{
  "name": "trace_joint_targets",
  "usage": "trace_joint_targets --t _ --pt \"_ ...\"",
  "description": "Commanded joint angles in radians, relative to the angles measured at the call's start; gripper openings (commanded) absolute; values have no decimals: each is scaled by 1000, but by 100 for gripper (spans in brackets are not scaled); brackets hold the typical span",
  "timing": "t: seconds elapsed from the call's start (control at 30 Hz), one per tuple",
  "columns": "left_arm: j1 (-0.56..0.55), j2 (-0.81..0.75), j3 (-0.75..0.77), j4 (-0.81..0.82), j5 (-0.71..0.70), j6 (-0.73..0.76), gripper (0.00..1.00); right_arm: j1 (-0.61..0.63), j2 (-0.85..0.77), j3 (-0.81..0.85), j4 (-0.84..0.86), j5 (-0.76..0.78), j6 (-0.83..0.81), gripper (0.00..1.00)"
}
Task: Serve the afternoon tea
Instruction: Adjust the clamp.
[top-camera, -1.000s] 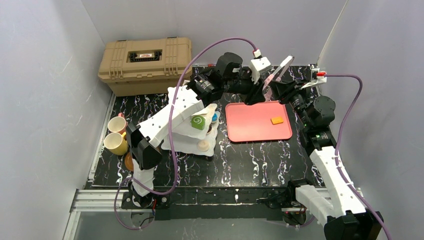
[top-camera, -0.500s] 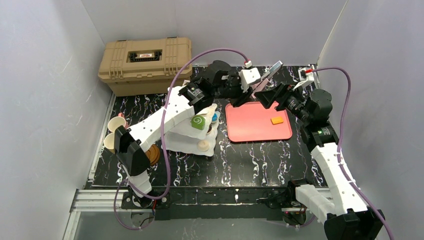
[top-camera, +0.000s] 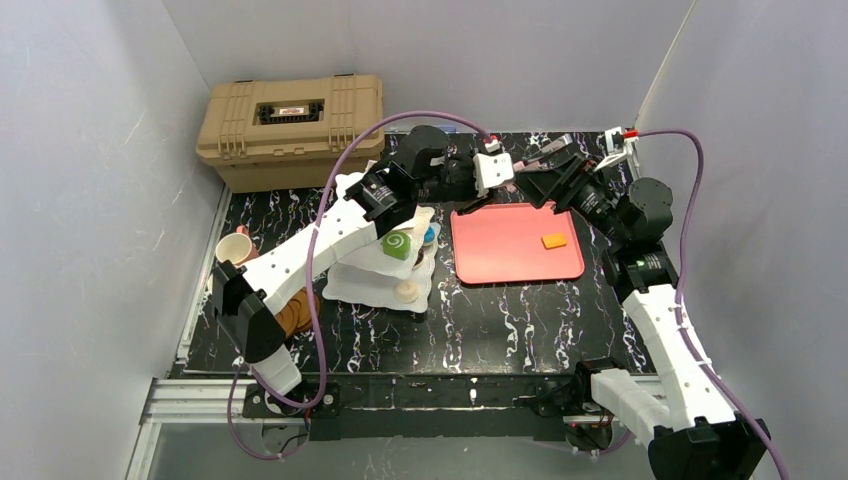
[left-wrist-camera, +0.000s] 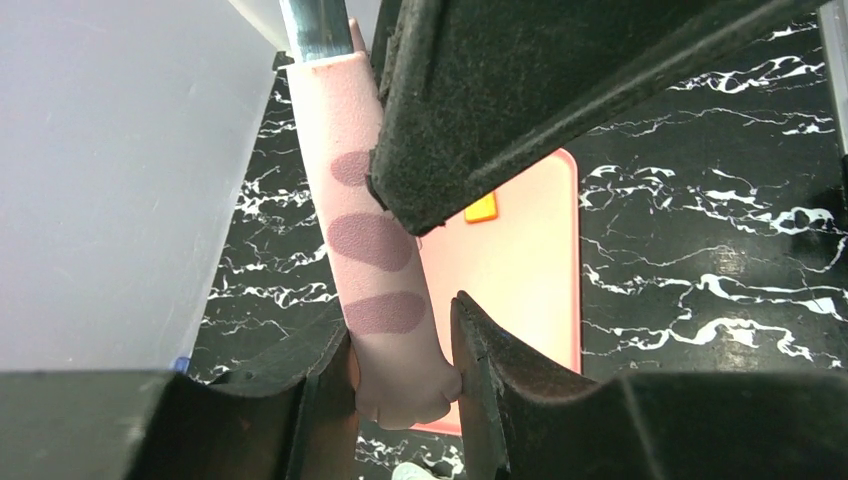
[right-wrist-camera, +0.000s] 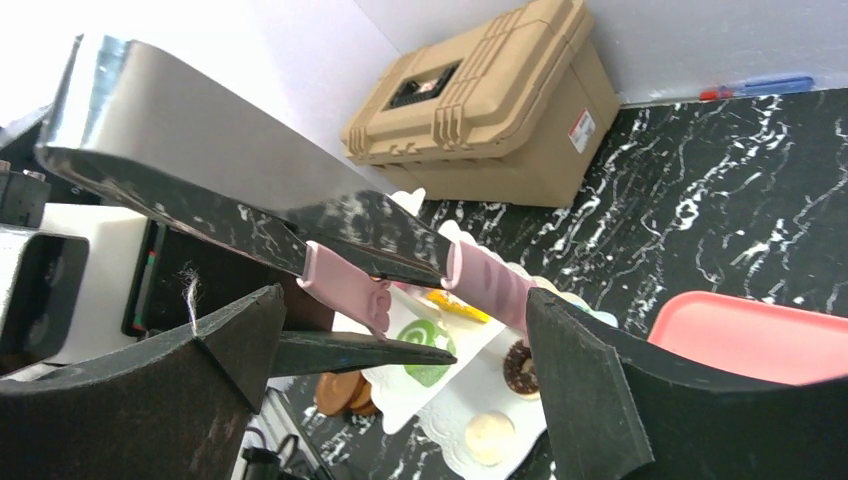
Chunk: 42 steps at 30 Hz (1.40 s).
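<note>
While the overhead camera looks down on the black marbled table (top-camera: 500, 320), the white three-tier stand with square plates (top-camera: 375, 285) sits left of centre, with a green swirled toy pastry (top-camera: 397, 245) on an upper tier and a cream one lower down. A pink cup (top-camera: 232, 247) and a stack of round brown saucers (top-camera: 297, 310) lie to its left, partly hidden by the left arm. A tan ribbed hard case (top-camera: 293, 128) stands at the far left. Just right of the stand, a flat pink-red rectangular tray (top-camera: 500, 250) carries a small orange piece (top-camera: 553, 240). Over the tray's far edge, the left gripper (top-camera: 512, 172) and right gripper (top-camera: 548, 180) meet at metal serving tongs with pink tips. From the left wrist, the left gripper's fingers are clamped on a pink tip of the tongs, with the tray below. From the right wrist, the right gripper's fingers are spread wide, and the tongs' shiny metal and pink tips cross the gap between them. The stand and its pastries show beyond.
</note>
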Motion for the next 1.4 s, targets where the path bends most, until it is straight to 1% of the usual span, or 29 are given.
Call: trace_joint_targets --t 0.0,0.1,0.2,0.27,0.37,0.47,0.57,0.67,0.83,1.07,1.1,1.13,1.17,1.2,1.27,1.3,1.33,1.37 --pt "-4 11 67 -3 15 12 0 3 21 -7 178 -4 111 98" --pt "-11 12 62 -1 14 31 0 3 30 18 163 4 106 98" --pt "-18 8 52 3 8 56 0 3 57 67 80 10 71 98" --pt "-23 -2 30 40 -11 57 0 2 83 103 19 14 65 97" --pt "-26 -5 27 53 -11 64 0 4 126 181 -123 2 20 90" --pt "-29 -2 32 43 -14 71 0 4 124 228 -206 24 -29 84" --pt "-31 1 31 37 -20 73 0 4 112 239 -210 42 -43 78" --pt "-38 1 31 29 -22 74 0 4 120 250 -210 37 -50 69" --pt "-40 1 32 13 -31 77 0 5 136 297 -235 43 -87 64" --pt "-42 7 33 13 -41 77 0 9 162 360 -350 57 -170 50" --pt "-42 9 34 15 -45 77 5 10 162 360 -361 65 -182 48" --pt "-42 10 37 15 -48 76 20 10 162 361 -378 78 -197 46" --pt "-43 10 40 15 -52 74 38 10 162 362 -391 92 -214 45" --pt "-42 9 42 15 -57 72 53 10 163 362 -404 108 -230 44" --pt "-42 5 45 15 -74 62 72 10 164 357 -431 150 -267 42" --pt "-42 1 45 13 -82 57 85 10 165 350 -443 177 -289 42" --pt "-42 -5 45 11 -92 53 96 10 164 340 -452 206 -312 41" --pt "-43 -12 46 7 -103 47 98 10 163 326 -458 240 -328 41"
